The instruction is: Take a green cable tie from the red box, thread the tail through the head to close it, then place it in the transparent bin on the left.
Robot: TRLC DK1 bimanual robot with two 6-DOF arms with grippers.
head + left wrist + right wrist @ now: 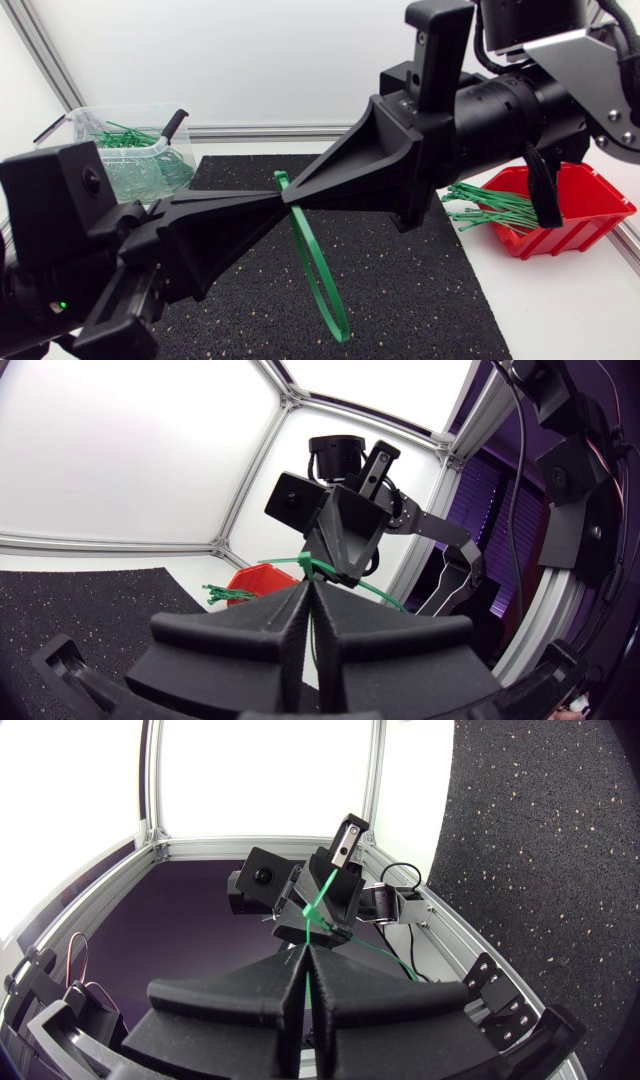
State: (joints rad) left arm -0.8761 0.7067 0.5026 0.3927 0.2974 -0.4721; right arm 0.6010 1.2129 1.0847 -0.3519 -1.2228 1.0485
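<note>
While fingers (230, 225) pinch cable tie (318, 270), red box (590, 215) right, bin (82, 122) left

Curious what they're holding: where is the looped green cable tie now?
In the head view, the looped green cable tie hangs mid-table over the black mat, pinched between the left gripper and right gripper.

Two matte black grippers are showing: the left gripper (281, 205) and the right gripper (291, 194), each carrying two wedge-shaped fingers (225, 225), four in all. One looped green cable tie (318, 270) is hanging where they meet. One red box (585, 215) is holding a bundle of loose green ties (490, 208), too tangled to count. One transparent bin (85, 120) is holding several more ties (125, 135), likewise uncountable. One black mat (400, 290) is covering the table's middle.
</note>
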